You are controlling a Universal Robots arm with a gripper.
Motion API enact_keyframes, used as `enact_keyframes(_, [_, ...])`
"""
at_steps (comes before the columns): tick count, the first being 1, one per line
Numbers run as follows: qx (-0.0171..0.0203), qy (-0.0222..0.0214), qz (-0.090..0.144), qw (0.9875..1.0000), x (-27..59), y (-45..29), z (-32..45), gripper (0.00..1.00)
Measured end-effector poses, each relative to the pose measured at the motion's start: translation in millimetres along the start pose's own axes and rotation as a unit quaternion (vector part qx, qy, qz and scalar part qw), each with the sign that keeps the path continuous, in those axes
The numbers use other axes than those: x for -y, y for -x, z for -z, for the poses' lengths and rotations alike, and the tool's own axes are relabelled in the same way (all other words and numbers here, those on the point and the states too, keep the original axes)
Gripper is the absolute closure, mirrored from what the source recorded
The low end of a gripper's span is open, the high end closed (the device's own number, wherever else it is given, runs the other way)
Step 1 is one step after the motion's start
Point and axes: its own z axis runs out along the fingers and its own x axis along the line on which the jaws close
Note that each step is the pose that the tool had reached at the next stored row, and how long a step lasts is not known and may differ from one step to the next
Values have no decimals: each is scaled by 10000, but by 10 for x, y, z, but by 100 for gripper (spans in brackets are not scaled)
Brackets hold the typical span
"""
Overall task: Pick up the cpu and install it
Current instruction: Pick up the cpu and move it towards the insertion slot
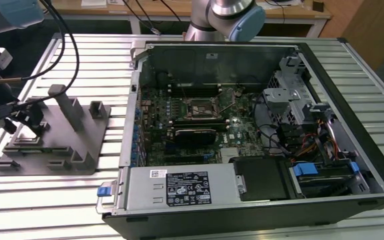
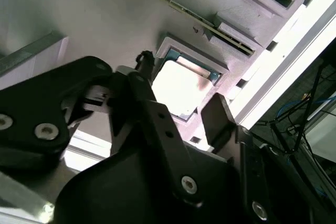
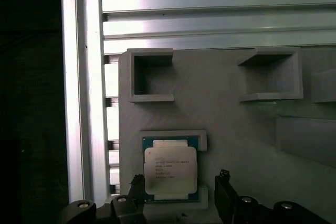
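Note:
The cpu (image 3: pixel 170 170), a flat square chip with a silvery top and a green rim, lies in a shallow recess of the grey fixture (image 3: pixel 220 124). In the second wrist view the cpu (image 2: pixel 178 88) shows bright between the black fingers. My gripper (image 3: pixel 179 190) is open just above it, with one fingertip (image 3: pixel 223 178) off one edge of the chip and the other off the opposite edge. In the exterior view the gripper (image 1: pixel 35 127) hangs over the fixture (image 1: pixel 62 150) at that view's left. The socket (image 1: pixel 201 107) sits in the middle of the motherboard.
An open computer case (image 1: pixel 352 125) lies on a slatted aluminium table (image 1: pixel 78 210), to the exterior view's right of the fixture. Upright grey posts (image 1: pixel 65 107) rise from the fixture close to the gripper. Empty fixture pockets (image 3: pixel 149 74) lie beyond the chip. Cables and drive bays crowd the case's right side.

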Motion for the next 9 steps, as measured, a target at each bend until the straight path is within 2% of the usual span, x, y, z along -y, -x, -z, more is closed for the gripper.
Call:
enact_keyframes(1, [0, 0, 0, 10000, 0, 0, -2, 35])
enact_keyframes(9, [3, 23, 0, 10000, 5, -24, -94, 35])
